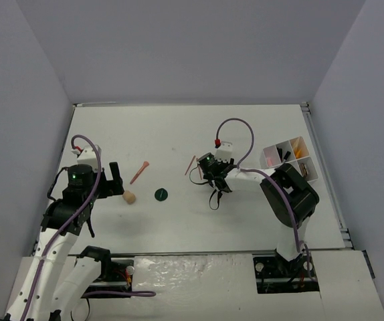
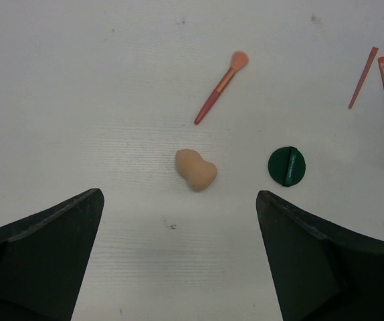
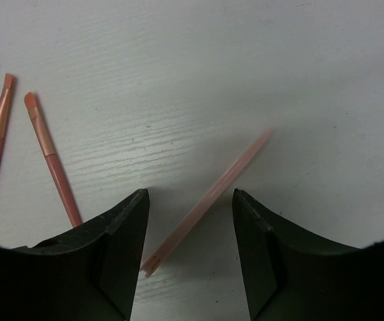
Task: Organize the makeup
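Pointing down over the table middle, my right gripper (image 1: 213, 179) (image 3: 190, 194) is open, and a thin pale-pink stick (image 3: 209, 198) lies slantwise between its fingers, touching neither. Two orange-red small brushes (image 3: 48, 155) (image 1: 190, 164) lie just left of it. My left gripper (image 1: 115, 177) (image 2: 178, 194) is wide open and holds nothing. Just ahead of it lie the beige sponge (image 2: 196, 169) (image 1: 130, 196) and the dark-green disc (image 2: 286, 166) (image 1: 162, 194). A pink powder brush (image 2: 220, 88) (image 1: 139, 172) lies beyond the sponge. In the top view the pale-pink stick is hidden under the right gripper.
The white compartment tray (image 1: 310, 175) stands at the right edge of the table and holds red, orange, brown and dark items. The right arm's purple cable (image 1: 235, 124) loops above its wrist. Grey walls enclose the table on three sides.
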Tool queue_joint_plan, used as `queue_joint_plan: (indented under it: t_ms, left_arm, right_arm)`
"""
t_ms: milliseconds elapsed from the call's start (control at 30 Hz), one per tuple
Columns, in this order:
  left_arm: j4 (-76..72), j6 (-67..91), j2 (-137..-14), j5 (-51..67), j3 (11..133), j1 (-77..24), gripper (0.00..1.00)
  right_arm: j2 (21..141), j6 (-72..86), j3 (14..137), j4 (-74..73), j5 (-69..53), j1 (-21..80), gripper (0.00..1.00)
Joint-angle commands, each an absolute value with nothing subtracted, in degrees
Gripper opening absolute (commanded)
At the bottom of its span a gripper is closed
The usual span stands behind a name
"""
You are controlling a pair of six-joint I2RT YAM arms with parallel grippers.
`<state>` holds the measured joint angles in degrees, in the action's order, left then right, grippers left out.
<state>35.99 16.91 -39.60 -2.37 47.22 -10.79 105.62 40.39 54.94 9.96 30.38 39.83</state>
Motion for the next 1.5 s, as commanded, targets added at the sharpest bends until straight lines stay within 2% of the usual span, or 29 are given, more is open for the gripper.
queue_joint_plan:
  t_ms: [0,100,267,500,800,967,1100,1300,1467]
  left_arm:
    - [33.03,16.61,-38.48,-1.86,48.08,-10.46,0.97]
    - [32.87,16.53,-38.49,-1.42,48.16,-10.46,0.97]
    - [33.05,16.52,-38.08,-1.41,48.16,-10.46,0.97]
    - [32.88,16.61,-38.25,-1.40,48.08,-10.46,0.97]
    - [33.05,16.70,-38.06,-1.67,47.91,-10.46,0.97]
    - [33.08,16.61,-38.20,-1.53,48.08,-10.46,0.97]
    - [33.05,16.70,-38.00,-1.58,47.96,-10.46,0.97]
    - [33.00,16.70,-38.06,-1.54,48.03,-10.42,0.97]
    - [33.05,16.61,-37.60,-1.69,47.99,-10.44,0.97]
  right_arm:
    - [105.50,42.96,56.32,9.40,32.87,40.04,0.48]
    - [105.55,43.07,56.25,9.40,32.79,40.16,0.44]
    - [106.17,43.10,56.37,9.05,32.64,40.37,0.31]
    - [103.88,41.31,56.71,8.71,32.17,40.43,0.01]
    - [92.10,27.38,56.11,9.48,32.87,38.89,0.00]
    - [83.46,20.00,52.41,12.81,23.34,32.64,0.00]
    - [77.55,12.77,48.31,15.19,24.97,27.68,0.00]
    - [69.69,-3.44,41.50,27.12,26.28,21.88,0.00]
    - [70.44,-10.05,38.70,34.15,24.90,17.00,0.00]
